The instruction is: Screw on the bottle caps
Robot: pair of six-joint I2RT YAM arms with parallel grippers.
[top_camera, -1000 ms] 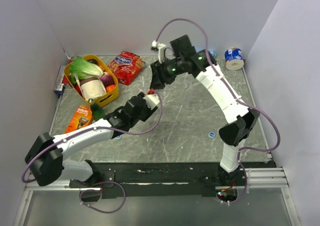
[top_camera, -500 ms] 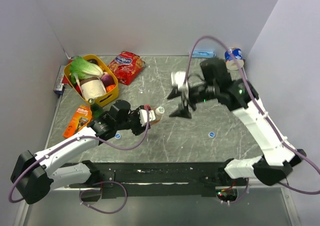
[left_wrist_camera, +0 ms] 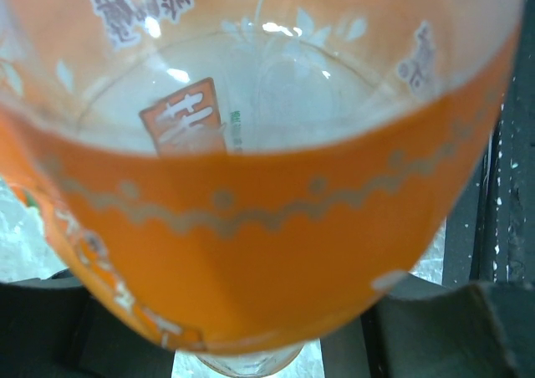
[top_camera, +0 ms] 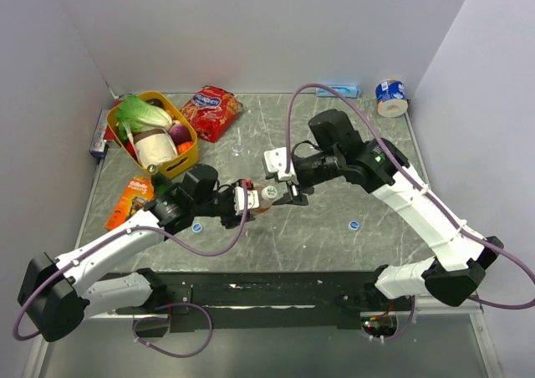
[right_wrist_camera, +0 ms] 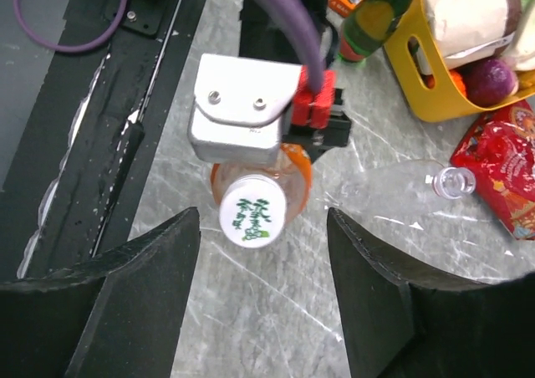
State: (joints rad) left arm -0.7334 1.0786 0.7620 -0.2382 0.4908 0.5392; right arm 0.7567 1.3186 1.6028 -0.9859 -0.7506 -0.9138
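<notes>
Your left gripper (top_camera: 248, 199) is clamped on the orange bottle (left_wrist_camera: 267, 227) near the middle of the table. Your right gripper (right_wrist_camera: 261, 227) hangs over it, jaws spread either side of the whitish cap (right_wrist_camera: 252, 213) sitting on the neck, not touching it. Close off-centre and you'd likely knock the cap askew and cross-thread it; twist hard and the bottle may spin in the left pads. The yellow basket (top_camera: 188, 159), far left, holds leafy greens, a pale roll and a purple onion. The clear bottle (right_wrist_camera: 393, 190) lying just on the far side looks empty, neck open — a blue cap (top_camera: 354, 224) lies loose, near right.
</notes>
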